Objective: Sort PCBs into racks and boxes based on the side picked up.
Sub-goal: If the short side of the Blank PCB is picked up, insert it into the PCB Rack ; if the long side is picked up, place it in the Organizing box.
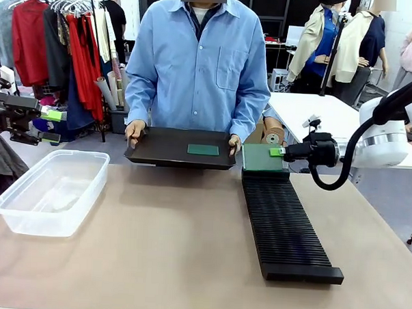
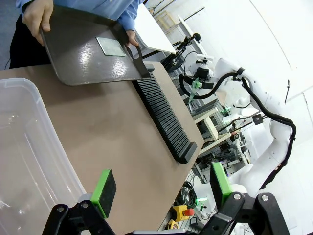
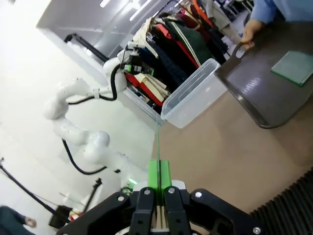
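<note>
Right tool [image 1: 278, 151]: clamped on edge of thin green rectangular circuit board [image 1: 262, 157], at far end of long black ribbed plastic rack [image 1: 285, 226]. Left tool [image 2: 161, 188]: jaws apart, empty. Risk: edge grip lets board tilt, miss slot, lie across ribs

Bright, even overhead light fills my front view. The surface [image 1: 175, 242] is uniformly lit, and the rack [image 1: 285, 226] throws only a faint, soft shadow along its near end. The clear tub [image 1: 50, 189] carries pale reflections on its walls. In my left wrist view a white glare streaks across the dark tray [image 2: 73, 58], and straight edges bow toward the borders. My right wrist view is bright white across much of its left half, but still shows detail. The board [image 3: 158, 142] clamped in my right end effector [image 3: 159, 174] reads crisp, a thin green line.
</note>
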You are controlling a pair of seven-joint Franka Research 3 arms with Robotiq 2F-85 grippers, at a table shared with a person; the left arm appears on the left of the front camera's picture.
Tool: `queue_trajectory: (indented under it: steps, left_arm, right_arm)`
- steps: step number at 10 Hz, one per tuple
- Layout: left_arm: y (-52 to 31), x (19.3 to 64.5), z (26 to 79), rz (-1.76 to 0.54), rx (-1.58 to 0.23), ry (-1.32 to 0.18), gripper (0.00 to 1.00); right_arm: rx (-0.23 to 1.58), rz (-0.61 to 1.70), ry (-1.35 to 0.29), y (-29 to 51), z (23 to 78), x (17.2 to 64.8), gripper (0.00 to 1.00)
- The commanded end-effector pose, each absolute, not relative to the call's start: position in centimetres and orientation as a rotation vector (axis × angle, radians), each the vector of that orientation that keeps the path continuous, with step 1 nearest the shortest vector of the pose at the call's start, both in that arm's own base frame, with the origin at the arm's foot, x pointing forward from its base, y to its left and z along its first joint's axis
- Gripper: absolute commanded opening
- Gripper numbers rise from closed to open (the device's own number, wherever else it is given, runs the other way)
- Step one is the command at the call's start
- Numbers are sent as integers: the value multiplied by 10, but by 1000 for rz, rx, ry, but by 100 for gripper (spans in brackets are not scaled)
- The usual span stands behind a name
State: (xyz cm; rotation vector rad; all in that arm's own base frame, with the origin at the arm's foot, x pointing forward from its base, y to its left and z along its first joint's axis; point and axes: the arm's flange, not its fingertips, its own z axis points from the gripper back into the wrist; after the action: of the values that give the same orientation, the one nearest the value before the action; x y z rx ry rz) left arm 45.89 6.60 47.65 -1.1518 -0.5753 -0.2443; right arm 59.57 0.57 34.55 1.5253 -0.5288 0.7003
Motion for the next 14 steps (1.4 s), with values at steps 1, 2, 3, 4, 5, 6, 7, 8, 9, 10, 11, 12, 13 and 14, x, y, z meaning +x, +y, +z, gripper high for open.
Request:
queue_trajectory:
  steps: [1,2,3,4,5,6,7,8,9,10,11,12,13,14]
  left_arm:
    - [66,459,477,-245,-1154,-575,100]
    - [66,459,477,-245,-1154,-575,100]
    - [66,459,477,-245,-1154,-575,100]
    - [66,459,477,-245,-1154,-575,100]
    - [66,459,477,-245,-1154,-575,100]
    - [66,459,477,-245,-1154,-575,100]
    - [66,459,477,-245,-1154,-575,100]
    - [66,459,477,-245,-1154,-575,100]
    - [66,459,477,-245,-1154,-575,100]
    - [66,459,477,-245,-1154,-575,100]
    - [66,459,477,-245,-1154,-575,100]
    - [66,459,477,-245,-1154,-575,100]
    - [66,459,477,-245,-1154,-575,100]
    - [66,459,477,-245,-1154,-575,100]
  right_arm:
    - [1485,825,-659,-7,334,590,0]
    - [1445,867,-720,-14,331,594,0]
    - [1403,898,-777,-18,328,596,0]
    - [1377,947,-870,-22,327,600,0]
    - [1316,993,-925,-25,326,602,0]
    - [1252,1018,-946,-28,321,606,0]
    - [1181,1032,-962,-32,314,612,0]
    - [1157,1046,-996,-36,307,619,0]
    - [1139,1062,-1058,-40,300,627,0]
    - [1156,1064,-1078,-45,294,633,0]
    - [1180,1053,-1079,-48,286,640,0]
    - [1191,1046,-1066,-49,276,645,0]
    - [1211,1033,-1048,-52,269,648,0]
    - [1218,1022,-1044,-56,263,651,0]
